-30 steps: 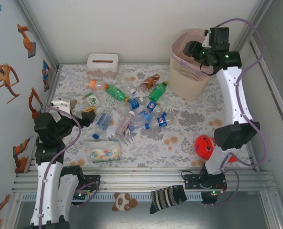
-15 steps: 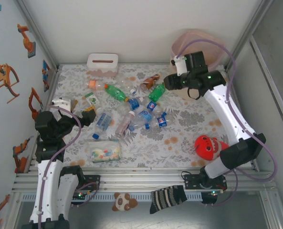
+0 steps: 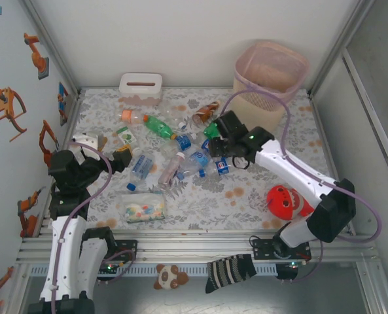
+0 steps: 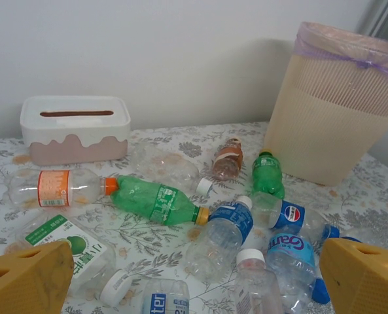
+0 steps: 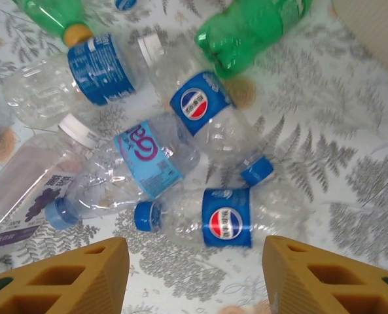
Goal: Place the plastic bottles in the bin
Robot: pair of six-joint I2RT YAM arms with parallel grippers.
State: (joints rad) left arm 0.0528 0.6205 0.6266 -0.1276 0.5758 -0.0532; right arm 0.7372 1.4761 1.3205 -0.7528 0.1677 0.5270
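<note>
Right pincer [image 5: 194, 278] is open, jaws apart with nothing between them, hanging low over the heap of plastic bottles [image 3: 197, 160] in the middle of the counter [image 3: 259, 176]. Just ahead of its fingertips lies a clear cola bottle [image 5: 207, 222] on its side, blue cap to the pincer's left, not touched. Past that is a second cola bottle [image 5: 213, 124], cap pointing toward the pincer, and beside it on the left a light-blue-label bottle [image 5: 135, 163] touching both. Further out from the pincer are a dark-blue-label bottle [image 5: 82, 75] to the left and a green bottle [image 5: 246, 33] to the right. A grape-label bottle [image 5: 23, 196] lies off the left finger. The bin [image 3: 272, 91] stands upright beyond and to the right of this pincer, well apart, pink liner over the rim. A red toy [image 3: 282, 199] sits behind the pincer near the arm. Left pincer [image 4: 194, 281] is wide open and empty, at the left side of the heap. Ahead of it a long green bottle [image 4: 158, 199] lies capped end right, with an orange-label bottle [image 4: 56, 188] to its left. A brown bottle [image 4: 228, 160] lies further ahead and right, near the bin. A tissue box [image 4: 76, 127] sits far ahead and left. All bottles seen lie on the counter; the bin's inside cannot be made out.
</note>
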